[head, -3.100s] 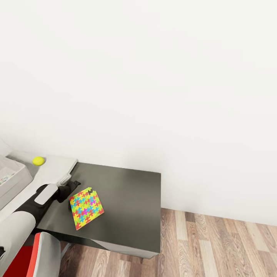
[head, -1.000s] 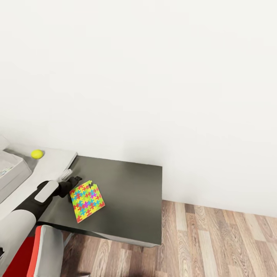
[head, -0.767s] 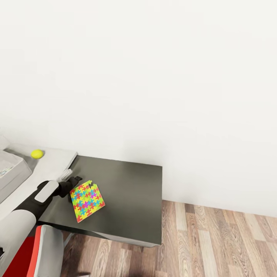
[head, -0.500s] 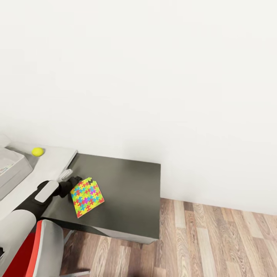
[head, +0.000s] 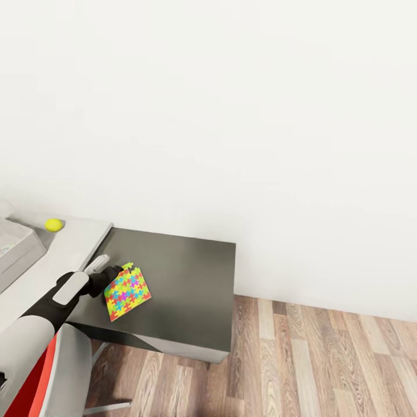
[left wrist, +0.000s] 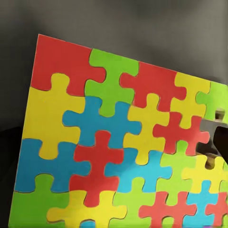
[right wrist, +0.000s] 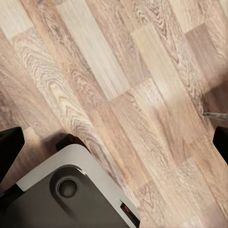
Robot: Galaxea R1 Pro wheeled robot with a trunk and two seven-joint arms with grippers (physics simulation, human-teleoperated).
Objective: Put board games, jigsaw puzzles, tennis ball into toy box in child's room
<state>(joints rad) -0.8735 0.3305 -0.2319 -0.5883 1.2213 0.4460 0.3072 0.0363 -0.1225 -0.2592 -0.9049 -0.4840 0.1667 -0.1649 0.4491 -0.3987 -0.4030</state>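
Note:
In the head view my left gripper (head: pixel 117 271) is open around the far-left edge of a jigsaw puzzle (head: pixel 128 289). The thin board of bright interlocking pieces is tilted, just above the table's dark-grey section (head: pixel 185 272). The left wrist view shows the same jigsaw puzzle (left wrist: pixel 114 142) close up, with the dark top behind it. The tennis ball (head: pixel 54 225) lies on the light-grey top near the wall. A corner of the toy box (head: pixel 14 252) shows at the left edge. My right gripper (right wrist: pixel 115 142) is open over the wood floor.
A red-and-white chair (head: pixel 55 370) stands close below my left arm. The white wall runs behind the table. Wood-plank floor (head: pixel 324 359) lies open to the right of the dark section. My own base (right wrist: pixel 71 190) shows in the right wrist view.
The whole head view has shifted a little, so the camera has moved. The jigsaw puzzle has tipped up slightly in my left gripper. The tennis ball has stayed in place on the table.

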